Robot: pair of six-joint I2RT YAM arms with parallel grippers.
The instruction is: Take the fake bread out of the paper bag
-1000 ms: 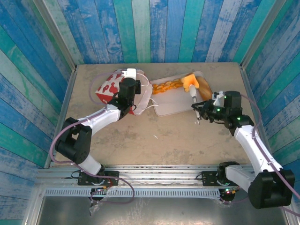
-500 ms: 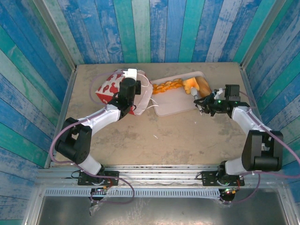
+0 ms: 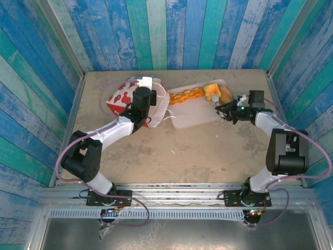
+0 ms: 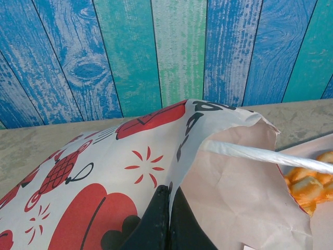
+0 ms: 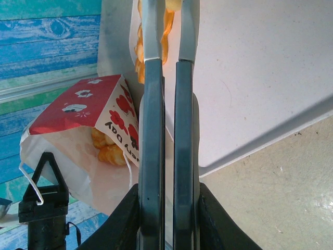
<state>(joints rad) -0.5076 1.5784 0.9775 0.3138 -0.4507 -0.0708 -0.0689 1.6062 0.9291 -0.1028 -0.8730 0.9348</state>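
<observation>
Presently left fingers (image 4: 156, 224) pinch the paper bag (image 4: 104, 172), right fingers (image 5: 127, 219) clamp tongs (image 5: 151, 104) over the tray (image 5: 250, 78).

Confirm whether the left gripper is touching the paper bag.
Touching. The left wrist view shows the left gripper shut, with the open edge of the paper bag pinched between its black jaws.

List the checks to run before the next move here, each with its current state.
1. Hold of left gripper on paper bag rim: ok.
2. Bag mouth facing tray: ok.
3. Bag emptied of fake bread: not ok, pieces lie inside.
4. Hold of right gripper on metal tongs: ok.
5. Tong tips empty: cannot tell, cut off by the frame.
</observation>
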